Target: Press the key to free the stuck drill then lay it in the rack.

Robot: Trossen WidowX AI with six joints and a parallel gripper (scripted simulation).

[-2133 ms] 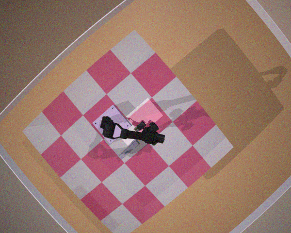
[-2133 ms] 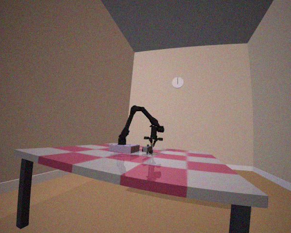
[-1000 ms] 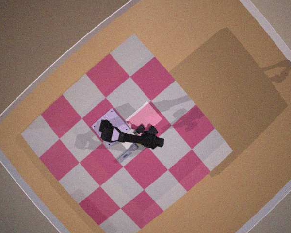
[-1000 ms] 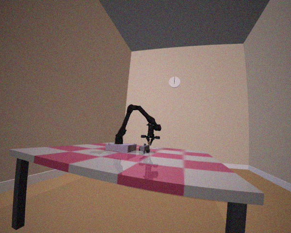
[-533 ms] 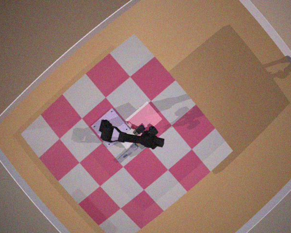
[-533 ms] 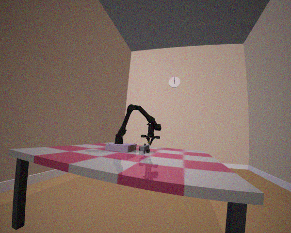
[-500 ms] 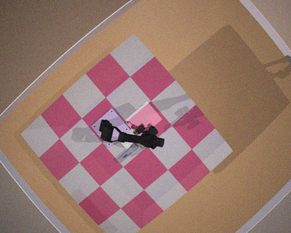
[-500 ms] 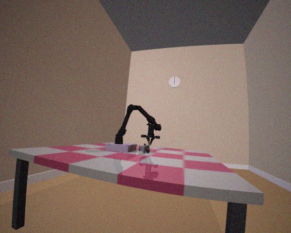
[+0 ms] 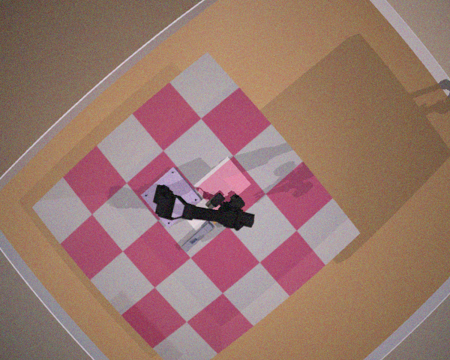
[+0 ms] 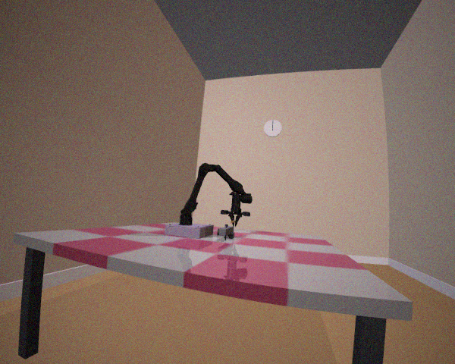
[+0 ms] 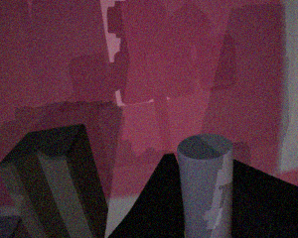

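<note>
My gripper (image 10: 233, 224) points down, shut on the drill, low over the table beside a small grey block (image 10: 221, 231). The drill (image 11: 207, 198) shows as a grey cylinder against the black fingers in the wrist view; its far end and whether it touches anything are unclear. A dark, ridged block (image 11: 65, 188) stands to its left in the wrist view. A narrow grey-blue tray (image 9: 185, 245), which looks like the rack, lies beside the arm in the top view. The arm hides the fingertips there. I cannot make out the key.
The arm stands on a lilac base block (image 9: 173, 176) (image 10: 180, 230). The checkered table (image 9: 225, 267) (image 10: 235, 270) carries everything. A bright pink patch (image 9: 229, 176) with a white edge lies just beyond the gripper in the top view. A round clock (image 10: 272, 127) hangs on the back wall.
</note>
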